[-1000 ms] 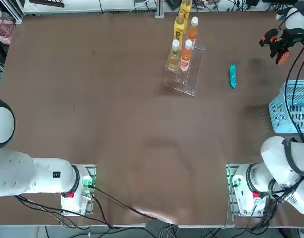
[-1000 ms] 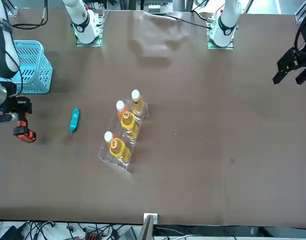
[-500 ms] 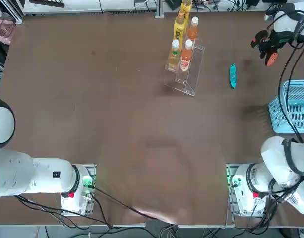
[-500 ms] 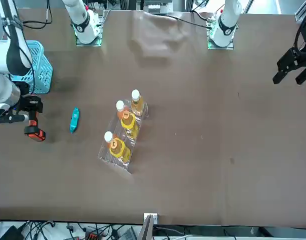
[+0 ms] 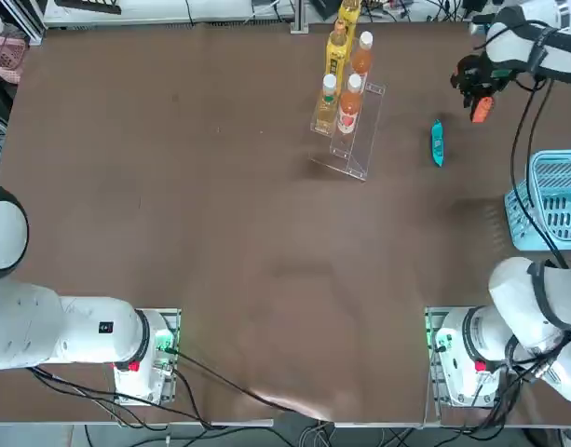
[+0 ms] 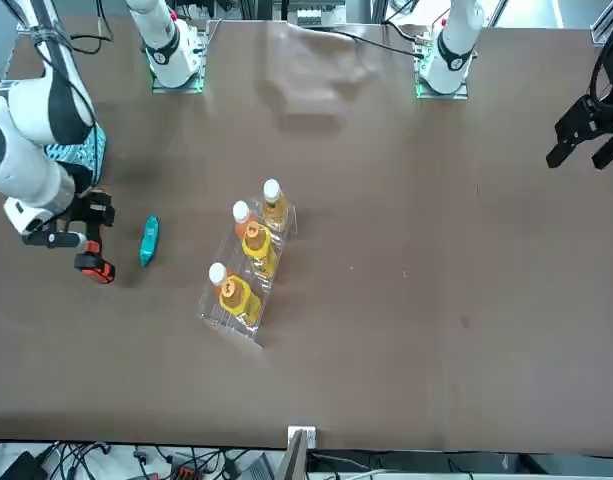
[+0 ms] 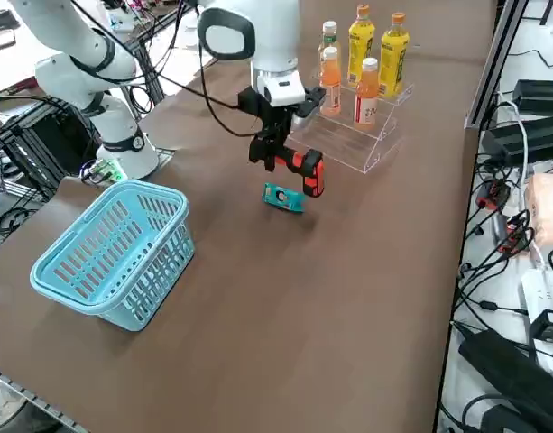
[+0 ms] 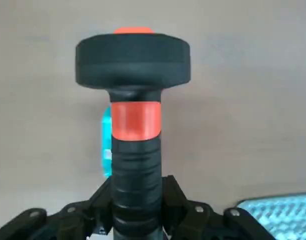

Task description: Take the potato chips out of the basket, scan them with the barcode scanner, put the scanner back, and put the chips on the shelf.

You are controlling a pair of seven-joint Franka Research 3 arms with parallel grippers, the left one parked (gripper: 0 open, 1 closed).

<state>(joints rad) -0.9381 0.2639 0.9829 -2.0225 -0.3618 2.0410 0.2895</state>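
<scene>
Chips (image 5: 437,143): slim teal packet, lying flat on the brown desk (image 5: 220,233), out of the basket (image 7: 159,281); spot is between basket and shelf (image 5: 339,166), apart from both; long side runs roughly away from the robot in the top view.

Scanner (image 8: 136,120): black with red-orange trim, off the desk, held by the right claw (image 8: 137,207); claw closed around the black handle, one finger on each side, only as far open as the handle is thick; scanner near the chips, on the robot's right of them; in the right wrist view part of the packet shows behind the handle.

Right arm (image 7: 258,32): white, reaches from its base past the basket, black cables along it; basket light blue, lattice sides, upright on the desk, at the robot's right.

Shelf: clear, stepped, on the far part of the desk, set at a slight angle; five bottles upright on it; two yellow bottles (image 7: 392,61); two orange bottles (image 7: 366,93) with white caps; one amber bottle (image 5: 326,106), white cap too.
</scene>
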